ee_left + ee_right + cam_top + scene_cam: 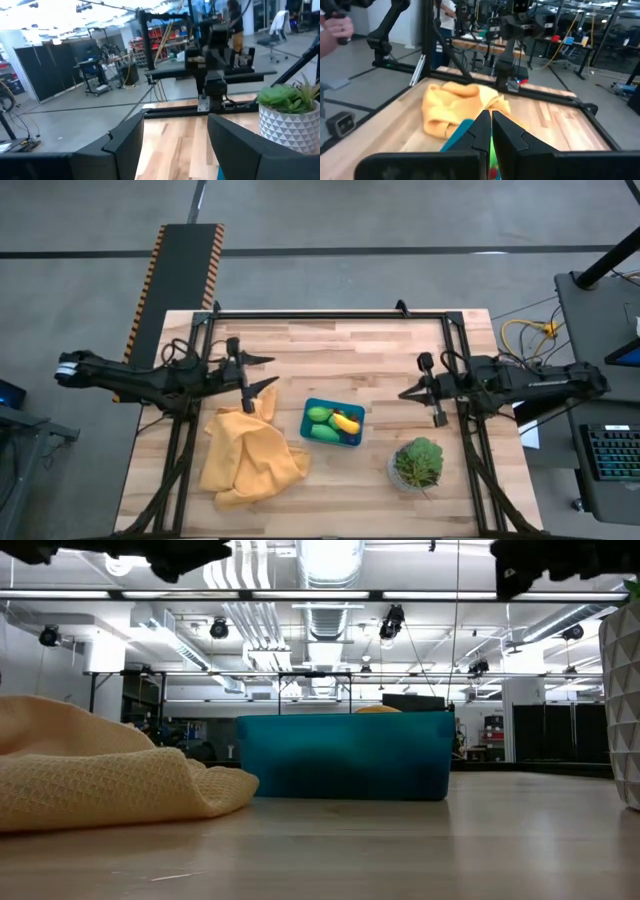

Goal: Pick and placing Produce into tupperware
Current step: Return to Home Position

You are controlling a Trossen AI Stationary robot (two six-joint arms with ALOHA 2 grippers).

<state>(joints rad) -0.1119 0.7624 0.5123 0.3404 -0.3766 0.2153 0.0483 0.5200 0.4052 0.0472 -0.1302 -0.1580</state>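
Tupperware (333,422): teal-blue and shallow, flat on the wooden table (340,345), between the cloth and the plant

Produce (322,424): lies inside the tupperware; green pieces and a yellow banana (346,423) can be made out from above, and in the low view an orange top just clears the tupperware's rim; I can see no piece outside the tupperware

Cloth (250,450): mustard-yellow and crumpled, just beside the tupperware on the left arm's side, its edge near the wall but apart from it as far as the high view shows

Plant (418,463): leafy, in a pale patterned pot, near the tupperware on the right arm's side and toward the table's front edge

Left gripper (268,372): beyond the cloth from the tupperware and clear of it, fingers half open with nothing between them

Right gripper (402,393): well off the tupperware's other side, pointing toward it, fingers pressed almost together and holding nothing

Height: in the low view both arms show only as dark shapes along the top edge, well above the tupperware's rim

Step in hand: by my reading the packing is finished and the arms are going to their rest pose

Next move calls for: each arm drawing away from the tupperware on its own side, staying high enough to clear the cloth and the plant
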